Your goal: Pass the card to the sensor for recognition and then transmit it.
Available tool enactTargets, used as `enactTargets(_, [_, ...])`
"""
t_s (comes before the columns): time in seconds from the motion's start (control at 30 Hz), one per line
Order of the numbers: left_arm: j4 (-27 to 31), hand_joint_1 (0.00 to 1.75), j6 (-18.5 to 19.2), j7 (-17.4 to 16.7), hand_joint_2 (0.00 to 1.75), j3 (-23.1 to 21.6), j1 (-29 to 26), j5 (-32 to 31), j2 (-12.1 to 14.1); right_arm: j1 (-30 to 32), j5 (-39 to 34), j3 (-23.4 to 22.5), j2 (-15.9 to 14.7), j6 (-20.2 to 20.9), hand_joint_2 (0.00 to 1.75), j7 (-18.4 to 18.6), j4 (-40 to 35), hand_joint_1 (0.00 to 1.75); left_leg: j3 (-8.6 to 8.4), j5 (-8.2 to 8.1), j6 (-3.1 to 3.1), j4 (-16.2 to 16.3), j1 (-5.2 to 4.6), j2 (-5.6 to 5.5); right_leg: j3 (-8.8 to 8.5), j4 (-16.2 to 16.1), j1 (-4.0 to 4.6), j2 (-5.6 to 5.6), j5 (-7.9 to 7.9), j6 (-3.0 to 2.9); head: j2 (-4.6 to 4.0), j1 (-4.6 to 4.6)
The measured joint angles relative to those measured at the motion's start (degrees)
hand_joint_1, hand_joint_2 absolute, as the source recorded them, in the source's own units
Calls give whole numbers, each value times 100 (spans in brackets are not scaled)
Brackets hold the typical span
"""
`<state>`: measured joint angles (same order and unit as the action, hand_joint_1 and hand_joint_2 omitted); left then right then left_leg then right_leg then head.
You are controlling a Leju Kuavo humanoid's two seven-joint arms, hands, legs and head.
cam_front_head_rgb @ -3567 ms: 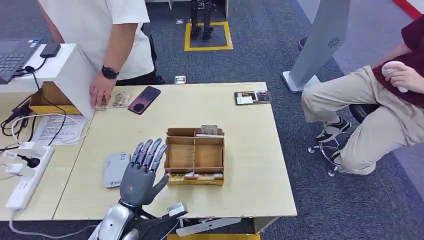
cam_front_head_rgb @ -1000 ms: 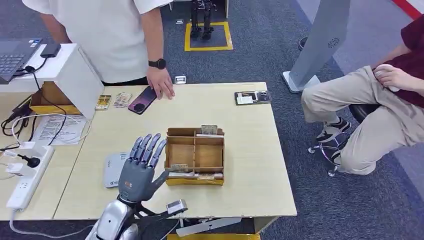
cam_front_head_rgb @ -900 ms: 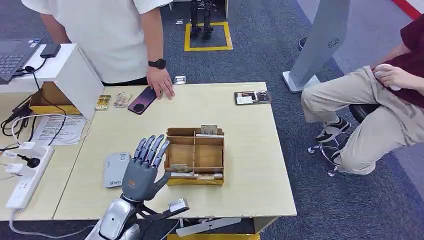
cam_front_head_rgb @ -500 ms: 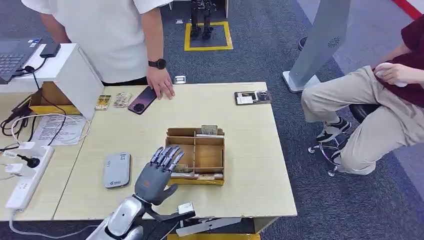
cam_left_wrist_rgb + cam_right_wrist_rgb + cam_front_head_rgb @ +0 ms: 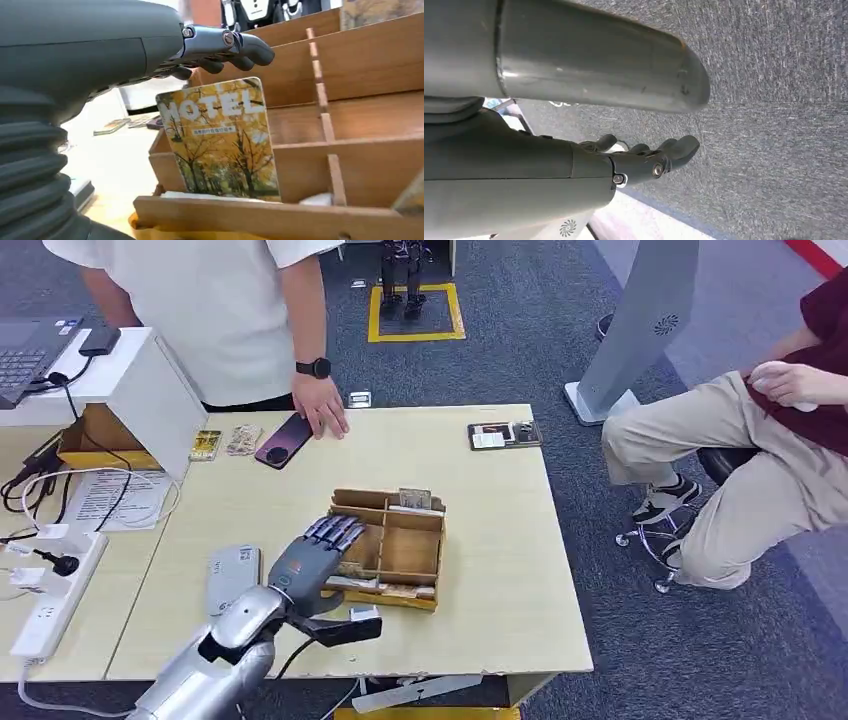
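Wooden divided box in the middle of the table in the head view, with the left hand reaching over its near left corner, fingers spread and holding nothing. Grey sensor flat on the table just left of the box. In the left wrist view, yellow "MOTEL" card standing tilted in the near compartment of the box, fingers just above it, apart from it. In the right wrist view, right hand over grey carpet, fingers stretched out, empty.
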<state>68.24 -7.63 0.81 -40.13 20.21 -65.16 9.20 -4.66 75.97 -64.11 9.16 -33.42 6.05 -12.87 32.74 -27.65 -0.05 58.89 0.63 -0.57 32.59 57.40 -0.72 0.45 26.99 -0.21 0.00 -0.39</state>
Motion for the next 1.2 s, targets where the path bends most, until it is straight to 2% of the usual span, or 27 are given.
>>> enactTargets(0.23, [0,0,-149,-151,175,-81,46,-53,127,0,4,0,-4,7,0,0,0,0,1,-1,0,0,-1,0,0,0,0,0,0,0,0,0])
enactTargets(0.4, [35,0,-433,-212,175,-83,8,-166,148,1,13,0,-7,17,0,0,0,0,1,0,1,0,-1,-1,0,0,0,-1,0,0,0,0])
enactTargets(0.9, [129,0,-503,-214,175,-83,-33,-201,205,0,17,0,-7,7,0,-11,0,0,2,-1,0,0,-1,-2,0,0,0,-1,0,0,0,0])
enactTargets(1.2, [488,0,-446,-61,175,-83,-128,-142,421,5,-28,0,-7,4,0,-28,0,0,2,-1,1,0,-1,-1,0,0,0,-1,1,0,0,0])
